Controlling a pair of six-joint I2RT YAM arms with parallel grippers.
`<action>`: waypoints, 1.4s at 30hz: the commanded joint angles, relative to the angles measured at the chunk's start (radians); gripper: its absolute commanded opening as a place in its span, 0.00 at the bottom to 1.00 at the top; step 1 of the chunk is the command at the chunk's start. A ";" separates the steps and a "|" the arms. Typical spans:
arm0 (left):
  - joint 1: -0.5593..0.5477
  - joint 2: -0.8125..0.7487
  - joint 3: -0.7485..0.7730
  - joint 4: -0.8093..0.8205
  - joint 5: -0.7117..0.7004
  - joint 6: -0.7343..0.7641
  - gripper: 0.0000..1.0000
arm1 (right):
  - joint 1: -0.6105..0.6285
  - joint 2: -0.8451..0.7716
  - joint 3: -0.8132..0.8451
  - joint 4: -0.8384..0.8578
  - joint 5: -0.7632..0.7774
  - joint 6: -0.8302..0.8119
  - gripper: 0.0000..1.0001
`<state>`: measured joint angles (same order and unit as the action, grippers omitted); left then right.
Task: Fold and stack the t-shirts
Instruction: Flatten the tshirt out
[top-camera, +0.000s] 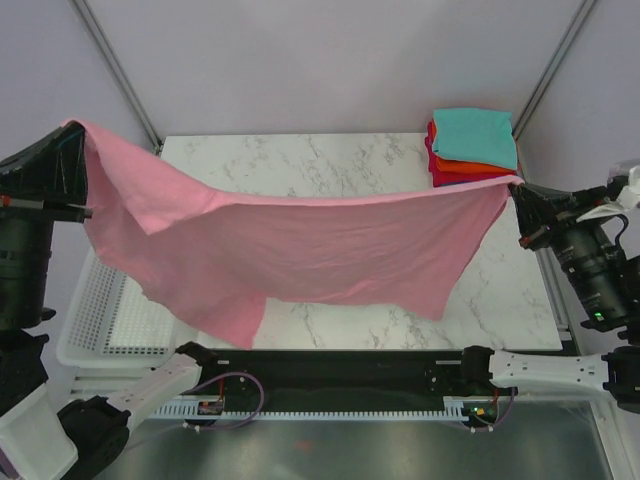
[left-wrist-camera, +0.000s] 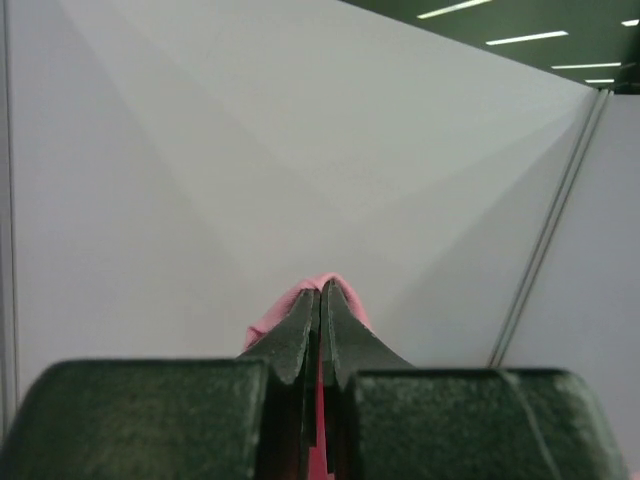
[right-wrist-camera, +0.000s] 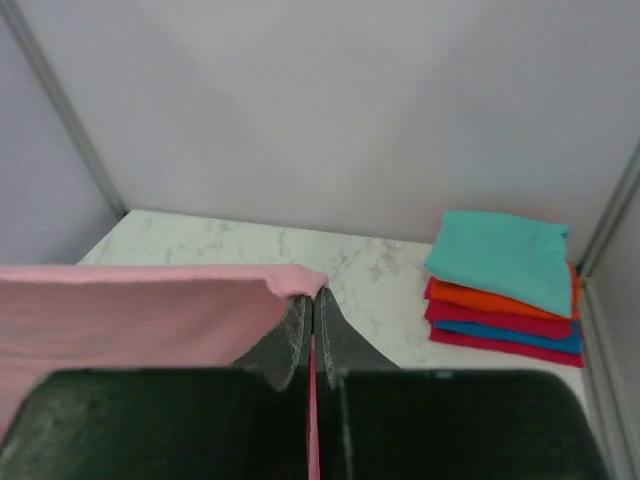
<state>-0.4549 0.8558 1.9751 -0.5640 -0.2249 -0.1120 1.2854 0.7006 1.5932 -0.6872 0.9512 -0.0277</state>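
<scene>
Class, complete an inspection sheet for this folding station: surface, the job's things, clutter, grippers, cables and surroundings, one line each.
Surface: white marbled table, bare at the far side except for the folded stack.
Job's things: pink t-shirt held in the air between the arms, sagging over the table; stack of folded shirts in the far right corner, teal on top.
Clutter: white mesh basket beside the table's left edge, partly under the shirt.
Grippers: left gripper and right gripper each shut on the shirt's edge.
Cables: thin wires loop near the arm bases.
Surroundings: plain pale walls, metal poles.
</scene>
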 joint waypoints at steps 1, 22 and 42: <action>0.002 0.196 0.085 0.061 -0.045 0.104 0.02 | 0.012 0.144 -0.019 0.286 0.254 -0.309 0.00; 0.509 1.369 0.505 -0.315 0.641 -0.356 1.00 | -0.949 1.303 0.650 -0.094 -0.574 0.077 0.98; 0.156 0.773 -0.717 0.002 0.412 -0.408 0.98 | -0.888 0.749 -0.471 0.213 -0.891 0.385 0.98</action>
<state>-0.3130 1.6352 1.3914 -0.6884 0.2111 -0.4427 0.4011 1.5295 1.2179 -0.5560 0.1127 0.2783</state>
